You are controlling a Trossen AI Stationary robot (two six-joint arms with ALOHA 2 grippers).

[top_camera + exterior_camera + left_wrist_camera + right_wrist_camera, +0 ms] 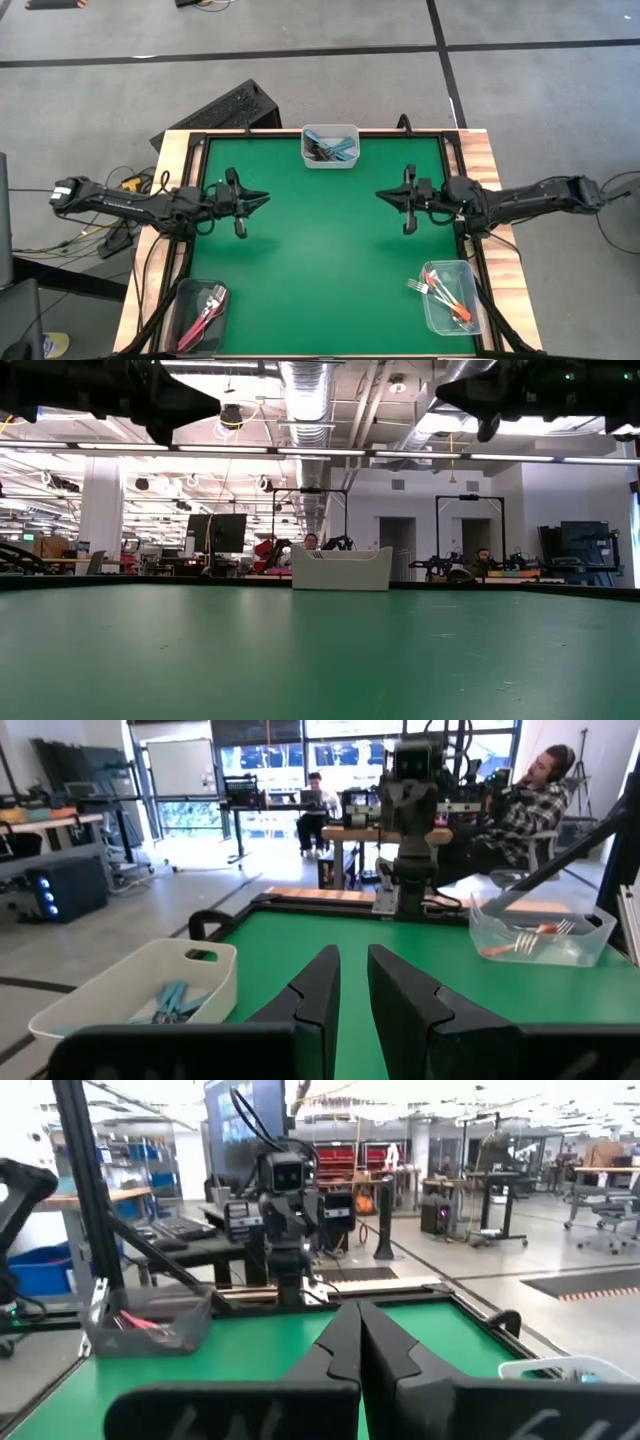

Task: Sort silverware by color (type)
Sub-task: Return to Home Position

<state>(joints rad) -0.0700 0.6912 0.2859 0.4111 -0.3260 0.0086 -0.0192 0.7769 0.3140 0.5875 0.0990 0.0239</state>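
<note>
The forks lie sorted in three containers. Light blue ones fill the container [330,145] at the far edge's middle, also seen in the left wrist view as the white tub [150,988]. Pink-red forks [207,308] sit in the near-left container. Orange forks [450,295] sit in the near-right one [545,935]. My left gripper [264,197] hovers over the mat's left half, its fingers a narrow gap apart [353,975], holding nothing. My right gripper [381,195] hovers over the right half, shut and empty [358,1325]. The two grippers point at each other.
The green mat [325,250] lies bare between the two grippers and down its middle. A raised black frame [485,150] rims the mat. In the low view the far container [340,568] stands at the far edge and both arms hang high. People sit at desks beyond the table.
</note>
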